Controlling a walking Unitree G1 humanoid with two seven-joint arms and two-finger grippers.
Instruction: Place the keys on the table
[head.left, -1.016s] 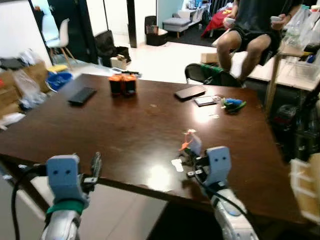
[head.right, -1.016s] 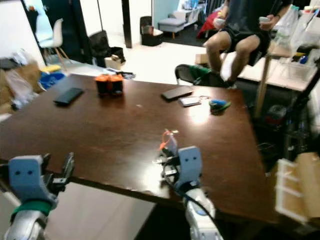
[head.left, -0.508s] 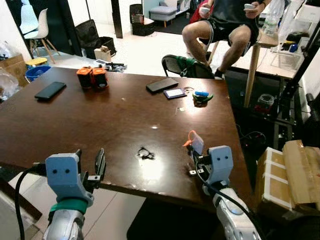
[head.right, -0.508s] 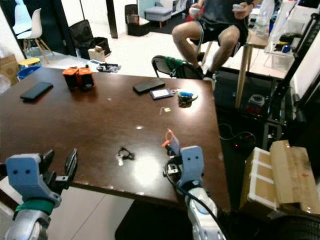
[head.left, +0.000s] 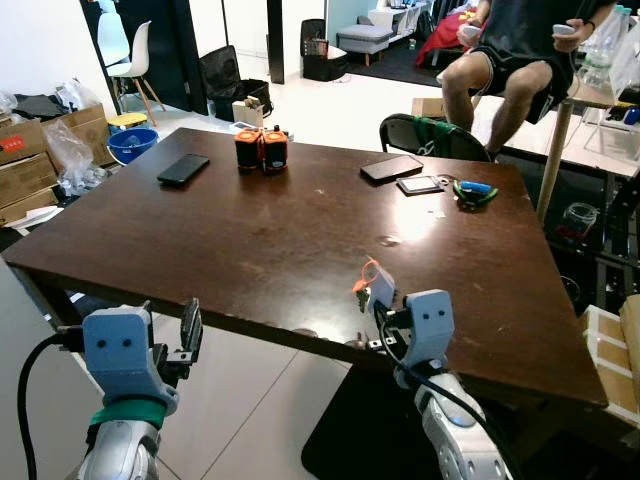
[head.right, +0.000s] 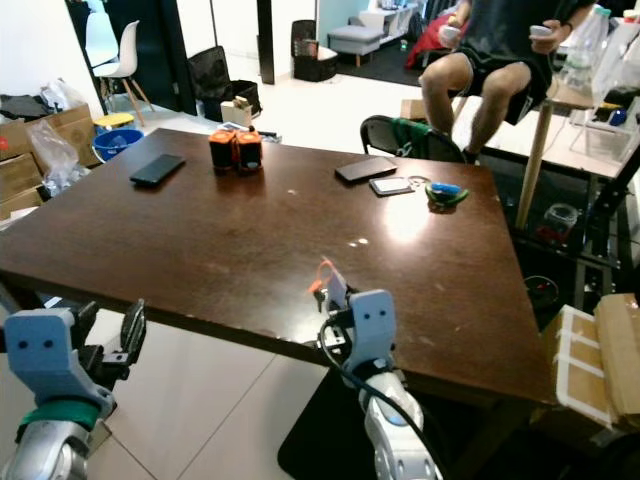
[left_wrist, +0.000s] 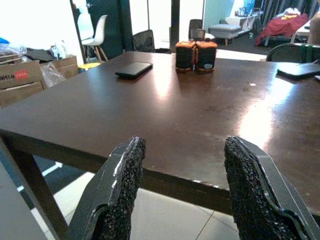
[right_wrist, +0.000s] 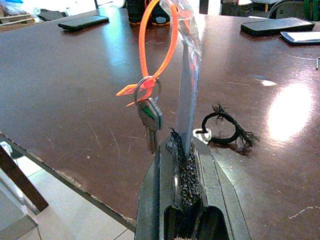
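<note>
Over the near edge of the dark brown wooden table (head.left: 250, 230), the right gripper (right_wrist: 184, 165) pinches a clear plastic tag (right_wrist: 187, 90), from which a silver key on an orange zip-tie loop (right_wrist: 149, 112) dangles just above the tabletop. A small black cord loop (right_wrist: 227, 130) lies on the table just beside that gripper. The left gripper (left_wrist: 182, 195) is held off the table's near edge, its two black fingers spread apart and holding nothing.

Dark brown wooden desk (head.left: 250, 240), glossy top with light glare. On its far part lie a black phone (head.left: 183, 168), two orange-topped black containers (head.left: 261, 149) touching each other, a second dark phone (head.left: 391, 167), a small flat device (head.left: 420, 185) just beside it, and a green-and-blue item (head.left: 472, 191). Near the front edge lies a small black cord loop (right_wrist: 226, 128).
</note>
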